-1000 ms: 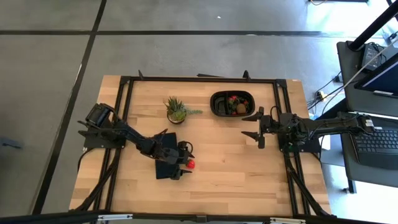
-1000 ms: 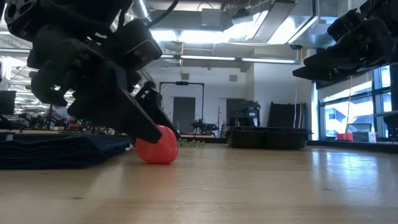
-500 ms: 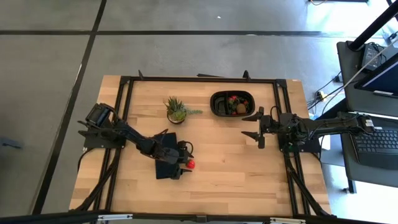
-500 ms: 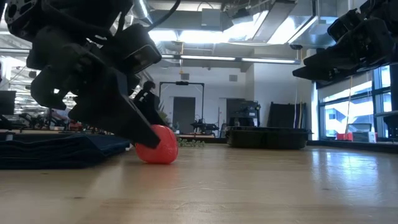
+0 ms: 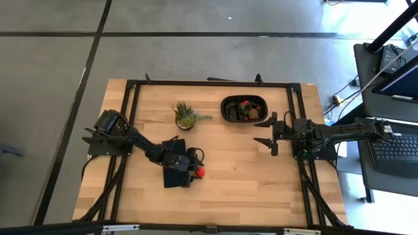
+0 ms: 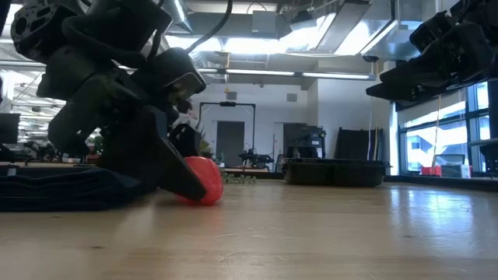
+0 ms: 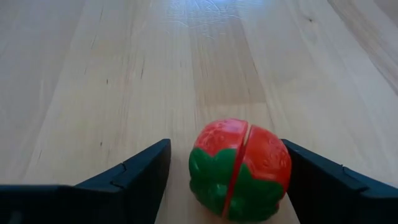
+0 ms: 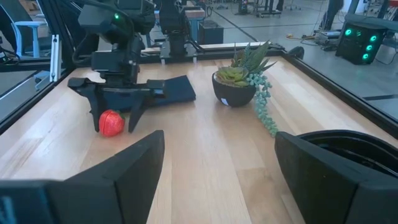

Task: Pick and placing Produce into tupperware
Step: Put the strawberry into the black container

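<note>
- The left hand (image 5: 194, 171) is reaching down to the counter (image 5: 235, 186) in its left half, toward the front edge, over the end of a dark cloth (image 5: 173, 163).
- Its fingers (image 7: 134, 177) are standing apart on either side of a red strawberry (image 7: 239, 169) with a green cap; in the left wrist view a gap is showing on the left side, so nothing is being gripped.
- The strawberry is sitting on the bare wood just beside the cloth, low between the two fingers.
- The black oval container (image 5: 242, 108) is sitting near the back edge, right of the middle, with red pieces and a brownish piece lying inside it.
- A small potted plant (image 5: 186, 115) is standing to the left of the container, apart from it.
- The right hand (image 5: 272, 132) is hovering over the right side of the counter, just in front of the container, its fingers spread wide and holding nothing.
</note>
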`<state>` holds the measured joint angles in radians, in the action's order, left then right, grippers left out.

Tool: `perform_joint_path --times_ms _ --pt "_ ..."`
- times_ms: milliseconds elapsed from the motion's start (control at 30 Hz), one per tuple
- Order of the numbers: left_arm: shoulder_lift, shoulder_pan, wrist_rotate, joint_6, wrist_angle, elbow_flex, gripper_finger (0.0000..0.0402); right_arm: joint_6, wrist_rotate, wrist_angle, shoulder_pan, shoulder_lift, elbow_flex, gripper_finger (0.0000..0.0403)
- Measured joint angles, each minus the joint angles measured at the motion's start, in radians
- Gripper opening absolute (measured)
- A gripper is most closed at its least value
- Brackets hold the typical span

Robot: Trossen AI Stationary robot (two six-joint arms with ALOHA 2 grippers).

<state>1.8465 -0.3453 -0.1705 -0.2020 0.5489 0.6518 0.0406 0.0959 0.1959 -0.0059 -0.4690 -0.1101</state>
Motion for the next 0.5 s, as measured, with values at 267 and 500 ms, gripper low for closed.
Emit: perform_joint_path --times_ms 267,500 --pt "0.0 0.004 0.001 0.0 0.0 0.0 0.0245 0.0 0.0 -0.006 0.0 0.0 0.0 0.0306" --pt "0.0 0.023 0.005 0.002 0.017 0.0 0.0217 0.002 0.0 -0.006 0.0 0.0 0.0 0.0306"
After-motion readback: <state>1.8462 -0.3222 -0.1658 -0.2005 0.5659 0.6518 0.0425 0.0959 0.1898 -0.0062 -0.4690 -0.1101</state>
